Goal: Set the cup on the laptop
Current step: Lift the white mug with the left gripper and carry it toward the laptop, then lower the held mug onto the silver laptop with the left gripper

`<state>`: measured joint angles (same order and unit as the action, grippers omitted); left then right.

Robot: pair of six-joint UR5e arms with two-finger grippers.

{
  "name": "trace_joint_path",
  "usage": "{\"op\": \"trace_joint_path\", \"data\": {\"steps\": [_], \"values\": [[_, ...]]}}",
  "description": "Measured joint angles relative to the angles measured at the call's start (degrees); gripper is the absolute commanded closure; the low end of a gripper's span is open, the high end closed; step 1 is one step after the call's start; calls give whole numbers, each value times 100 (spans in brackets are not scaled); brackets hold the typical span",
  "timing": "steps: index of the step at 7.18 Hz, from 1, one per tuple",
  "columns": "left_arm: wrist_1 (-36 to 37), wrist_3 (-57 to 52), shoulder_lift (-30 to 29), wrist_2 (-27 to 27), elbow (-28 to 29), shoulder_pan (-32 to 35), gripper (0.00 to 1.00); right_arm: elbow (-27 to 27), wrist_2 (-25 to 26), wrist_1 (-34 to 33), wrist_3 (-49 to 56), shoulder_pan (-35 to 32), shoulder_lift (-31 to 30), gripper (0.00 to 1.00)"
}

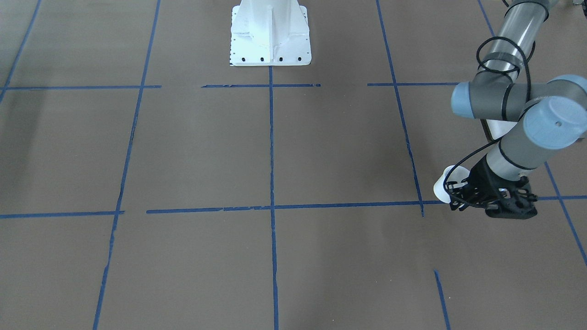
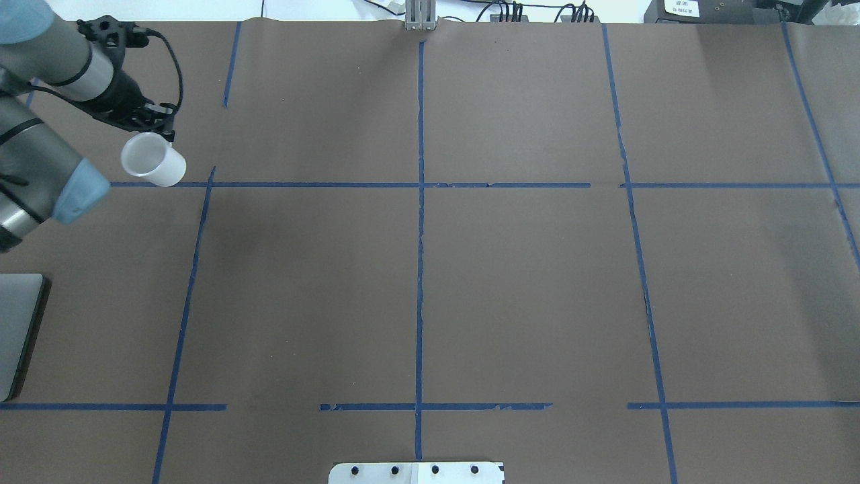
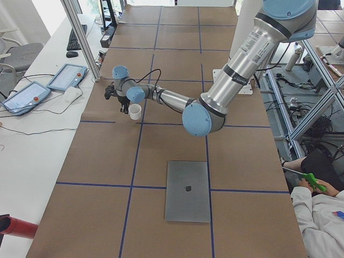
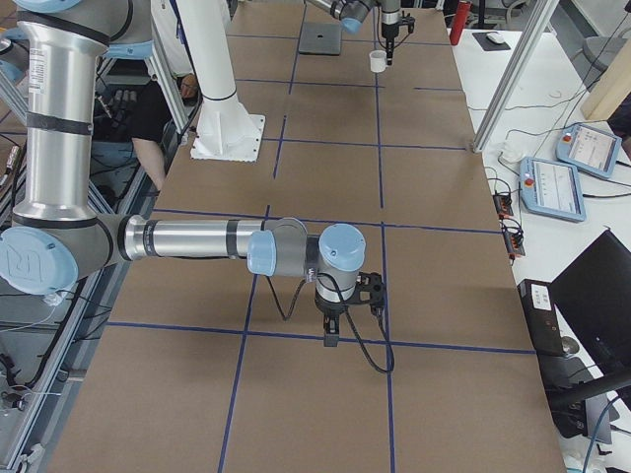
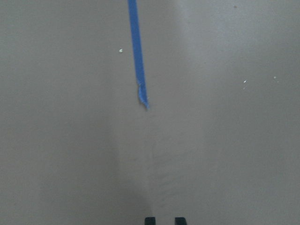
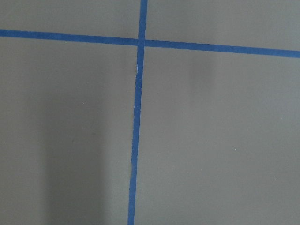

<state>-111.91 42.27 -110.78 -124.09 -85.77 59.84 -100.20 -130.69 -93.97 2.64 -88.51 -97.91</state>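
Observation:
The cup, a small white mug, hangs upright a little above the table at the far left, and my left gripper is shut on it from above. It also shows in the front view, half hidden by the gripper, and in the left side view. The left wrist view shows only two fingertips close together, not the cup. The laptop lies flat and closed nearer the robot, its edge at the overhead view's left. My right gripper hovers over tape lines; I cannot tell its state.
The white robot pedestal stands at the table's middle rear. Blue tape lines grid the brown table. Teach pendants and a metal post stand along the operators' side. A person sits by the robot's side.

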Motion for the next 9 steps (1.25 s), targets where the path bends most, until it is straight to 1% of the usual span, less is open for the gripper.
{"op": "trace_joint_path", "data": {"steps": [1,2,3,4,5,6,7,9], "values": [[-24,-106,715,-6,-601,69,100,0,2,-1,0,0,0,0],[-46,-464,1437,-13,-1059,187,100,0,4,-3,0,0,0,0],[-68,-985,2152,-19,-1342,387,100,0,2,-3,0,0,0,0],[-105,-1393,2765,-22,-1486,565,100,0,1,-5,0,0,0,0],[-225,-1574,3214,-25,-1530,658,100,0,0,-7,0,0,0,0],[-532,-1633,3543,-25,-1462,695,100,0,0,-7,0,0,0,0],[-1062,-1589,3779,-22,-1231,704,100,0,0,-8,0,0,0,0],[-1868,-1095,3890,9,-721,696,100,0,0,-4,0,0,0,0]]}}
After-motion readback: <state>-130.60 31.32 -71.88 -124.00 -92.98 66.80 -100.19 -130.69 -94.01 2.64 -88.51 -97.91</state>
